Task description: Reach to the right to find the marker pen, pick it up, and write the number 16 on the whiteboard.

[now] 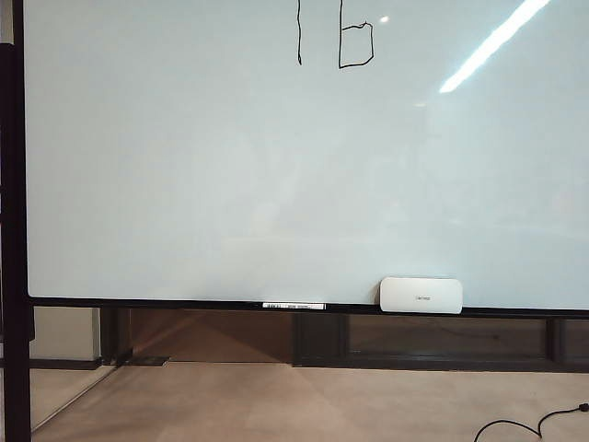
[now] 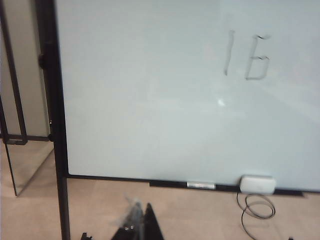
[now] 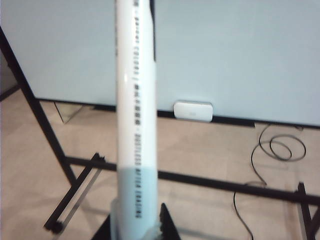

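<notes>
A: Your right end effector (image 3: 135, 232) grips the marker pen (image 3: 136, 115), long axis upright, roughly parallel to the whiteboard (image 3: 240, 50).
B: And your left end effector (image 2: 137, 225)?
A: Low before the board; grip empty. The number 16 (image 1: 336, 37) sits top center.

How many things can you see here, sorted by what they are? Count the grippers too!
Whiteboard: 1
The number 16 drawn on it: 1
Eraser on the board's ledge: 1
Marker pen, in the right gripper: 1
Grippers: 2, counting the left gripper, which is low and blurry
Total: 6
</notes>
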